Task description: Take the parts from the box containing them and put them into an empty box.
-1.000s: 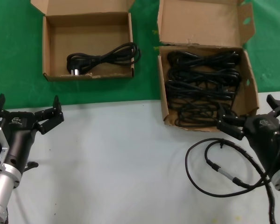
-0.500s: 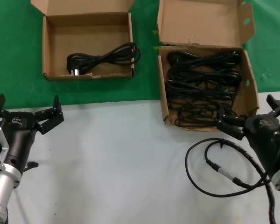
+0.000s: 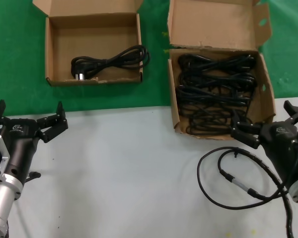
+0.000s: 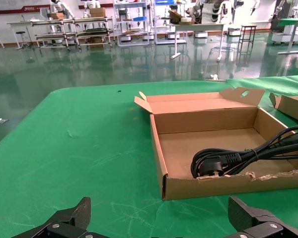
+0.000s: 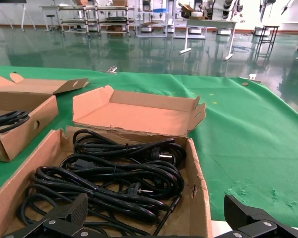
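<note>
The larger cardboard box, with its tall notched flap up, holds several black power cords piled in loops. My right gripper hovers open at that box's near edge, nothing between its fingers; in the right wrist view the cords lie just beyond the gripper. The smaller squarish box at the far left holds one coiled cord. My left gripper stands open over the white table, short of that box, whose cord shows in the left wrist view.
A single thin black cable with a metal connector loops on the white table beside my right arm. The left box sits on green cloth behind the white surface; the right box extends onto the white surface. A gap of green cloth separates the two boxes.
</note>
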### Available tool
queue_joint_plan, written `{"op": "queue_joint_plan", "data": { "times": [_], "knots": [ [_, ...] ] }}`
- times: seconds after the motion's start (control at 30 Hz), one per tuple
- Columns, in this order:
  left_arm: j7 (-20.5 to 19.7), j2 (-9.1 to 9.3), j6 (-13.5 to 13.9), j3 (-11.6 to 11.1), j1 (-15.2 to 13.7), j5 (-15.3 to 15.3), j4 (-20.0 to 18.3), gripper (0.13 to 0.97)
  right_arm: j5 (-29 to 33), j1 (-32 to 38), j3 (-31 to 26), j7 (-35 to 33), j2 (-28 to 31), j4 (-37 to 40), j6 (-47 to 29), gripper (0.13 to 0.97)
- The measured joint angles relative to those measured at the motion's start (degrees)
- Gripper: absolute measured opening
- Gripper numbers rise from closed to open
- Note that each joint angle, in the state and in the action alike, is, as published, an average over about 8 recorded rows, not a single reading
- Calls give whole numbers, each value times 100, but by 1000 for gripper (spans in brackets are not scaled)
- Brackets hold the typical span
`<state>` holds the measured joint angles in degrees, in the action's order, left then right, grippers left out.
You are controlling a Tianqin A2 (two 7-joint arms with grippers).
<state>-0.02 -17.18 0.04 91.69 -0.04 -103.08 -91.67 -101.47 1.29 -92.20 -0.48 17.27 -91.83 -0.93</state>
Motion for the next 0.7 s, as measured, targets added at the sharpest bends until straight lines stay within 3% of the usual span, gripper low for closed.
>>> {"op": "queue_joint_plan", "data": {
  "times": [0.7],
  "knots": [
    [0, 0, 0, 0, 0, 0, 0, 966, 0, 0, 0, 0, 0, 0, 0, 966]
  ]
}}
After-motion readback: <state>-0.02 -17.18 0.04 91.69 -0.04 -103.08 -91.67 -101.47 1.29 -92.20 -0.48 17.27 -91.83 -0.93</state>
